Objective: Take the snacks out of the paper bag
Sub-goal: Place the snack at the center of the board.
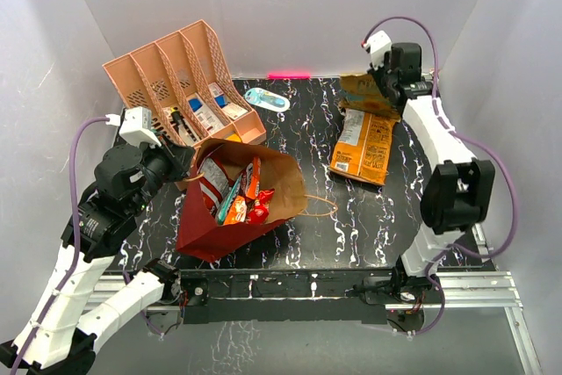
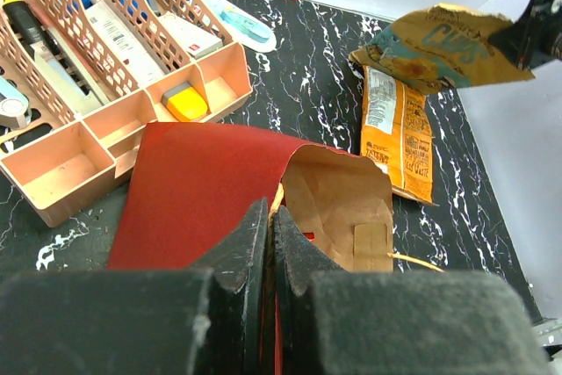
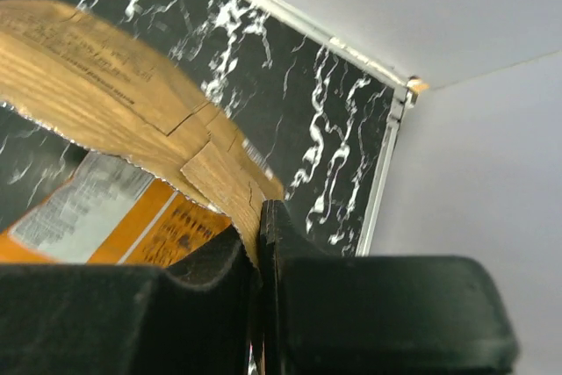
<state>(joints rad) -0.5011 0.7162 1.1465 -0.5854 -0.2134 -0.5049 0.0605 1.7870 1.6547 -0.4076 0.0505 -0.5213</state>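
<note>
Right tool (image 3: 259, 217) is clamped on only the crimped edge of the gold-and-teal foil packet (image 3: 114, 94), above the flat orange packet (image 1: 364, 142) on the black marbled counter (image 1: 351, 217). It's a thin pinch and could slip. Left tool (image 2: 270, 217) grips the rim of the dark-red paper bag (image 2: 193, 182); a tug might tear it or spill the remaining packets (image 1: 237, 195).

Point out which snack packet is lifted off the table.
The gold packet with teal lettering, pinched by the right tool. The orange packet lies flat on the table beneath it; the others sit inside the paper bag.
</note>
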